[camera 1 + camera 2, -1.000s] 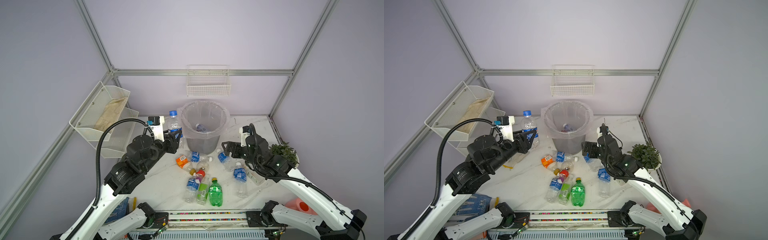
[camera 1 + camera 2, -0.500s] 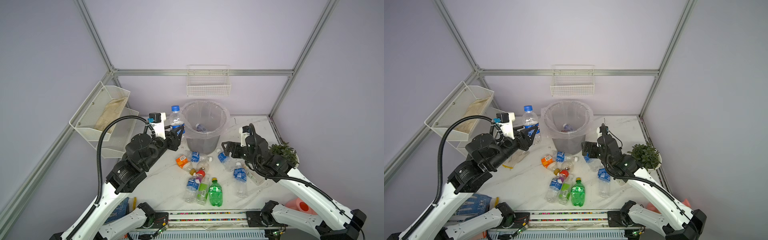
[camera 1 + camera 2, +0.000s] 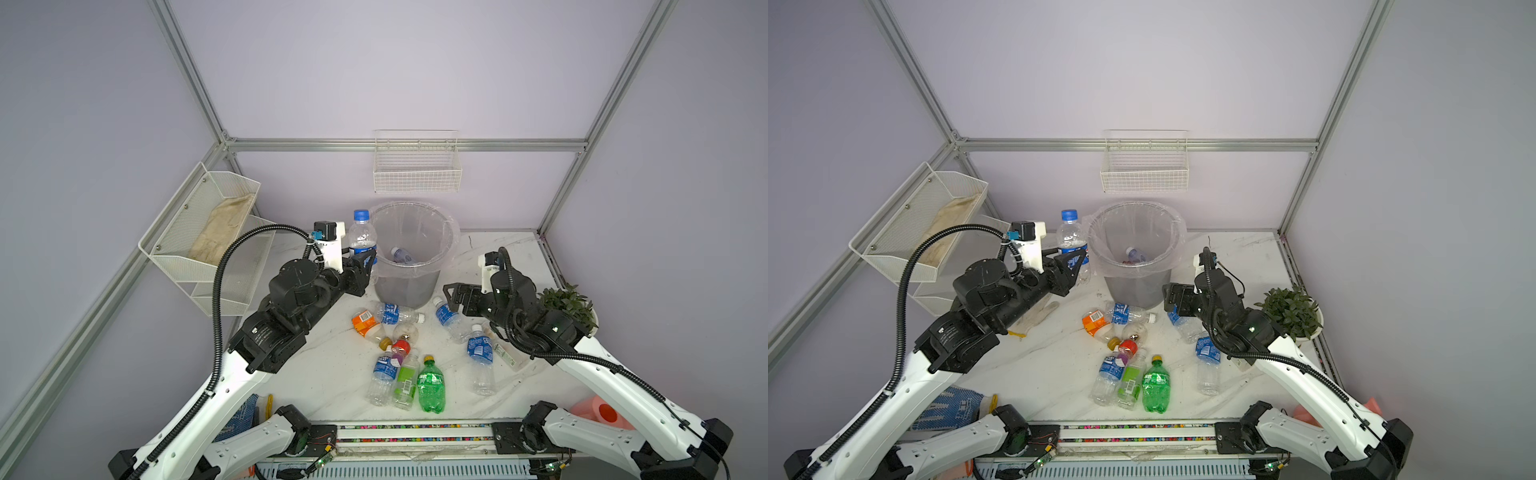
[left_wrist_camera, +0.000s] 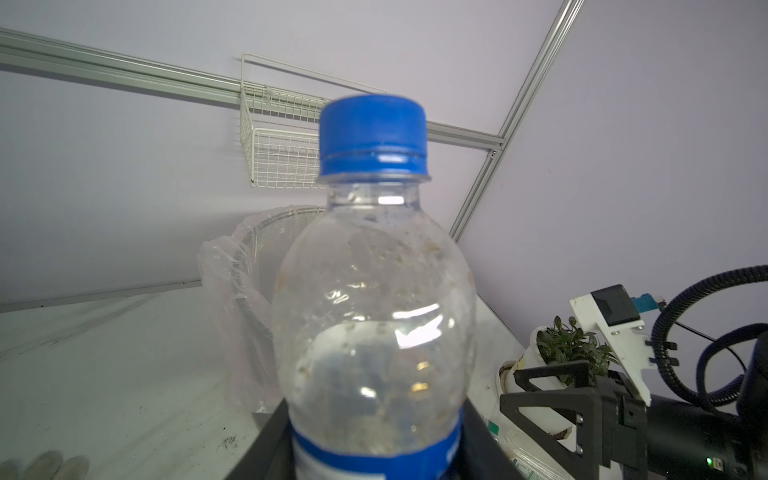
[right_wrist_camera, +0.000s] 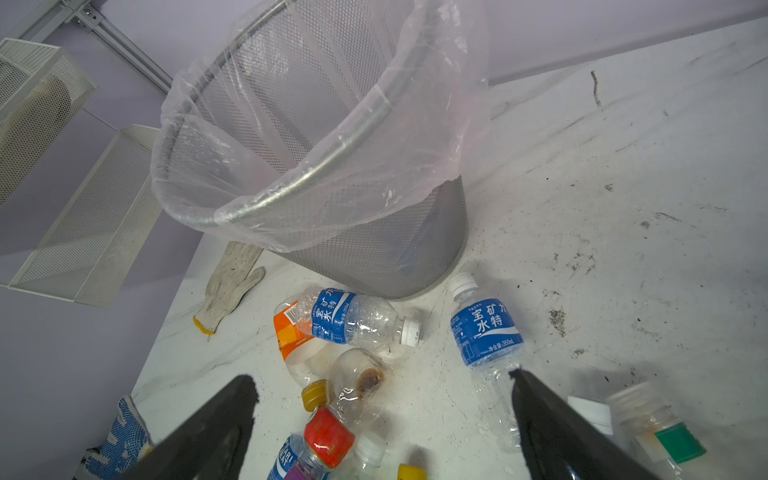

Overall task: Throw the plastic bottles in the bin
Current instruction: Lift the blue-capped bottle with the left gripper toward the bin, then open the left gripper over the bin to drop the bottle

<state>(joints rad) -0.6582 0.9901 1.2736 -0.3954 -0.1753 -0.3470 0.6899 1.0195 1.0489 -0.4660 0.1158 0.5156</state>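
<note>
— Bottles [image 3: 399, 353]: where do they lie in both top views?
— Most lie loose in the table's middle, between the bin [image 3: 405, 286] and the front edge, with a green bottle [image 3: 431, 384] nearest that edge. One small bottle [image 3: 401, 254] lies inside the bin, which stands near the far edge. The left gripper [image 3: 365, 262] is clamped on an upright blue-capped bottle [image 3: 361, 235], just beside the bin's left side and outside its rim.
— And the right gripper [image 3: 451, 297]?
— Its jaws are spread wide with nothing between them, above a blue-labelled bottle [image 3: 446, 318] in front of the bin. A potted plant [image 3: 567, 303] sits at the right edge behind that arm. A glove [image 3: 1038, 316] lies toward the left edge, partly under the left arm.
— What does the left wrist view show?
— The blue-capped bottle fills it. The bin's bagged rim shows behind it, with a wire basket [image 4: 282, 162] on the wall.
— And the right wrist view?
— Two black fingers [image 5: 216, 424] frame the pile, and the bin's mesh wall rises just behind it.
</note>
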